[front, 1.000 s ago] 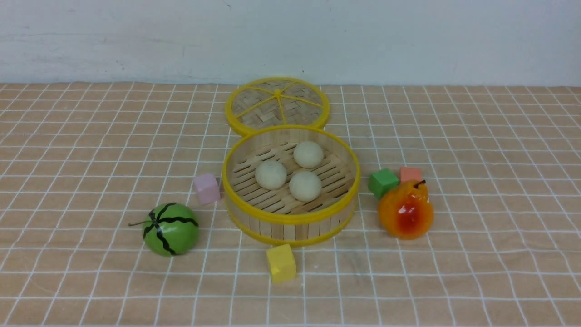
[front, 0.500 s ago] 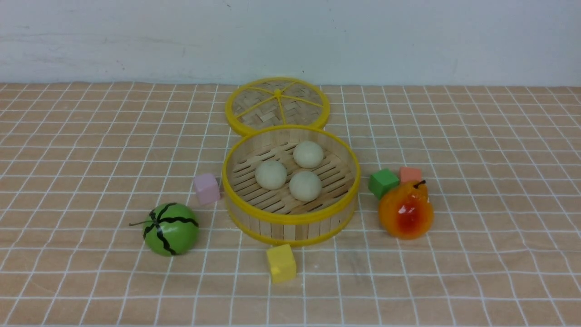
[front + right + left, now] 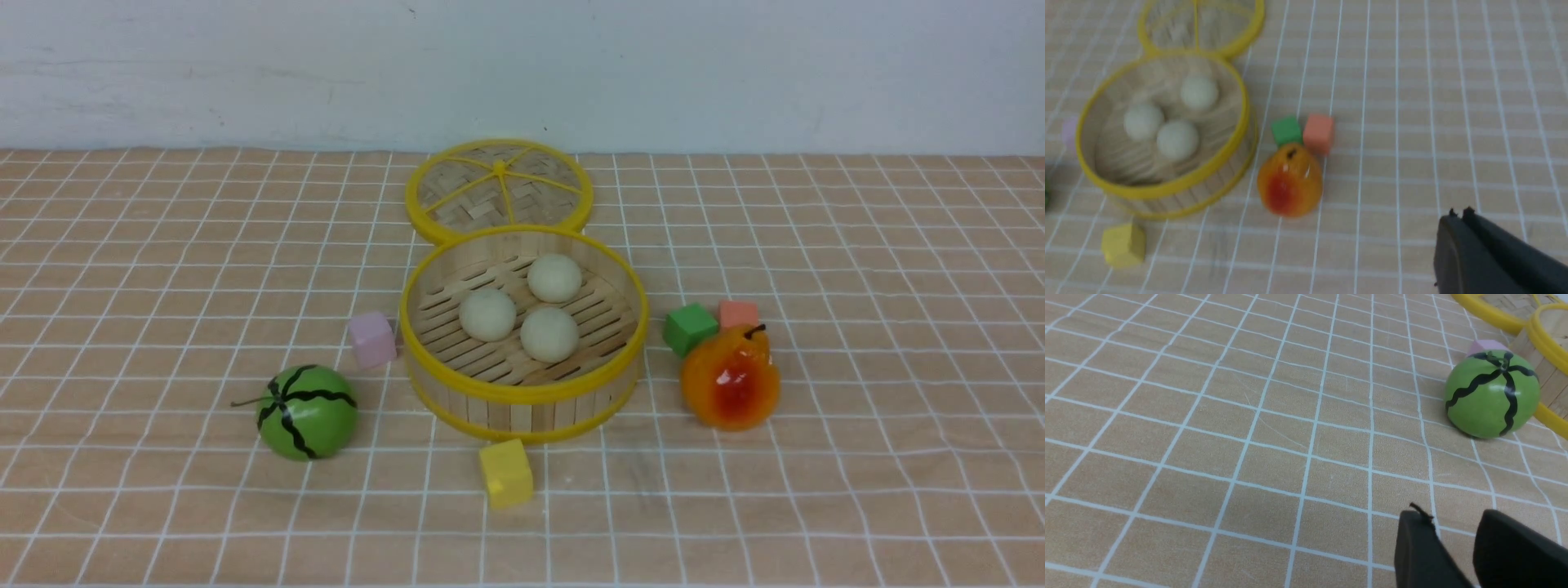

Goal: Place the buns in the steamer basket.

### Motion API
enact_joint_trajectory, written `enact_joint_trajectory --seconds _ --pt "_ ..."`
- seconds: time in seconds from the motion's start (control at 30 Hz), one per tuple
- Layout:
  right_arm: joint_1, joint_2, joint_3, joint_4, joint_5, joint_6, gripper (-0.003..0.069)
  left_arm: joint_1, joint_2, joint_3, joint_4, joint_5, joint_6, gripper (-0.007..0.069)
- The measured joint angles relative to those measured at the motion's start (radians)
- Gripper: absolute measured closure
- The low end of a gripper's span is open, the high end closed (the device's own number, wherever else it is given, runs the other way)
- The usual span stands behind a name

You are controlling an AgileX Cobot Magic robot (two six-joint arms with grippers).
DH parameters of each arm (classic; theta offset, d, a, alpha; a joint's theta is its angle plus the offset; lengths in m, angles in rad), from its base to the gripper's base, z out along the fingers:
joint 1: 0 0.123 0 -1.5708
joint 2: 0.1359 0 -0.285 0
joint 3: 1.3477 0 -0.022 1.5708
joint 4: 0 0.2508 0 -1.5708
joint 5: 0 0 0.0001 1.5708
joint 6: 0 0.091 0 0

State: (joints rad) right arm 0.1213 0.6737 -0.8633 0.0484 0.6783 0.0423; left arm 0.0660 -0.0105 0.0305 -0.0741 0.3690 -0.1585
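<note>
Three cream-white buns [image 3: 487, 314] [image 3: 555, 278] [image 3: 549, 334] lie on the slatted floor of the round steamer basket [image 3: 522, 390], mid-table in the front view. The right wrist view shows the same buns [image 3: 1177, 139] inside the basket [image 3: 1167, 188]. Neither arm shows in the front view. My left gripper [image 3: 1449, 516] is open with nothing between its fingers, low over bare cloth and apart from the basket's rim [image 3: 1549, 339]. My right gripper [image 3: 1458, 214] is shut and empty, hanging over the cloth to the right of the basket.
A flat woven lid [image 3: 498, 189] lies behind the basket. A green striped melon [image 3: 308, 411] and pink cube [image 3: 372, 338] sit to its left, a yellow cube [image 3: 506, 473] in front, an orange-red pear [image 3: 729, 377] with green [image 3: 689, 328] and salmon [image 3: 739, 314] cubes to its right.
</note>
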Motion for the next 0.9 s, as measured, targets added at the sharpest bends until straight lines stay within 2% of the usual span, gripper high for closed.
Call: enact_joint_trajectory --seconds 0.17,0.2,0.27,0.4,0.53,0.9 --pt "-0.022 -0.338 0.391 -0.048 -0.275 0.000 0.0673 0.000 0.000 0.000 0.000 0.000 0.000 0.0414" --pt "-0.022 -0.352 0.408 -0.048 -0.283 0.000 0.0673 0.000 0.000 0.000 0.000 0.000 0.000 0.0414" --pt "-0.055 -0.507 0.615 -0.054 -0.354 0.000 0.0671 0.000 0.000 0.000 0.000 0.000 0.000 0.0410" --pt "-0.116 -0.641 0.837 -0.055 -0.372 0.000 0.0668 0.000 0.000 0.000 0.000 0.000 0.000 0.0410" --pt "-0.147 -0.682 0.885 -0.062 -0.303 0.000 0.0664 0.000 0.000 0.000 0.000 0.000 0.000 0.0410" --pt "-0.148 -0.684 0.883 -0.058 -0.296 0.003 0.0656 0.000 0.000 0.000 0.000 0.000 0.000 0.0407"
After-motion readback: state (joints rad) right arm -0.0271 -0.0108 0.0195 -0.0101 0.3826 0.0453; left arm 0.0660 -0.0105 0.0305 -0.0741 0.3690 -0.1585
